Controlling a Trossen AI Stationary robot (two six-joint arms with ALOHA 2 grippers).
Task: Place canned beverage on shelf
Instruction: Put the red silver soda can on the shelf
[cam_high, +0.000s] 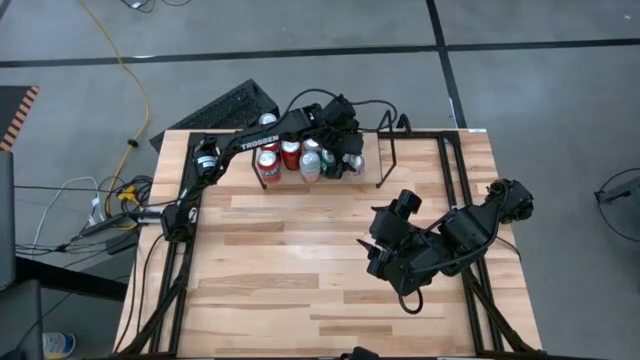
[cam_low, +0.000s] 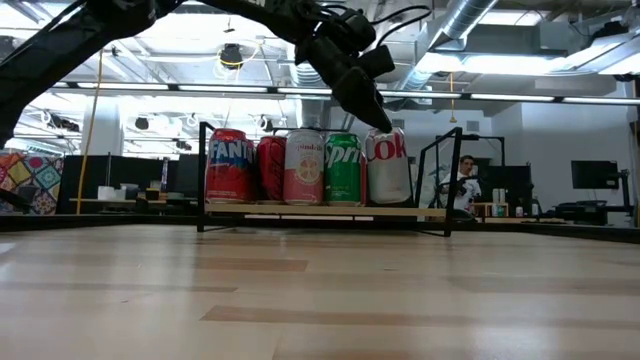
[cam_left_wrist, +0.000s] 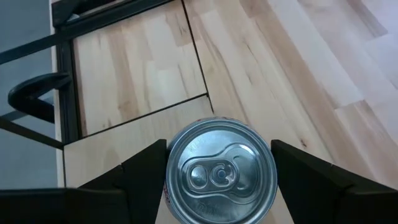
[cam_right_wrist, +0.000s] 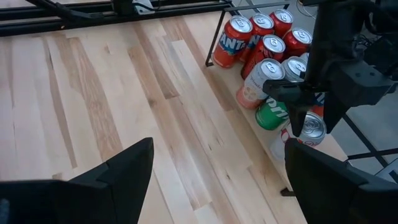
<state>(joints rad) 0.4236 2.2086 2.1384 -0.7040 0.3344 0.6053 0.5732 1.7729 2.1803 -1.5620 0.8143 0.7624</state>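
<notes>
Left gripper (cam_left_wrist: 217, 177) sits directly over a silver can (cam_left_wrist: 219, 177), straddling it from above; can upright, long axis vertical, straight below the wrist. Fingers (cam_left_wrist: 140, 171) meet the can on both sides with no gap showing, so jaws read as closed on it, can not yet let go

That can stands on the shelf (cam_high: 388, 150), at the end of the front row nearest the open end of the rack. In the low view it is the white-labelled can (cam_low: 388, 166) beside a green can (cam_low: 343, 168)

Shelf contents: most of the width packed with upright cans, a Fanta (cam_low: 228, 166) at the far end, then red, pink, green, white; a second row behind. Only a narrow strip at the right end bare

Right gripper (cam_high: 385, 247) waits mid-table, well apart from the shelf, fingers spread, holding nothing

Judgement: placing looks nearly done; next move is to open the jaws, then a straight vertical lift. Risk: a finger snagging the rim or nudging the green neighbour
</notes>
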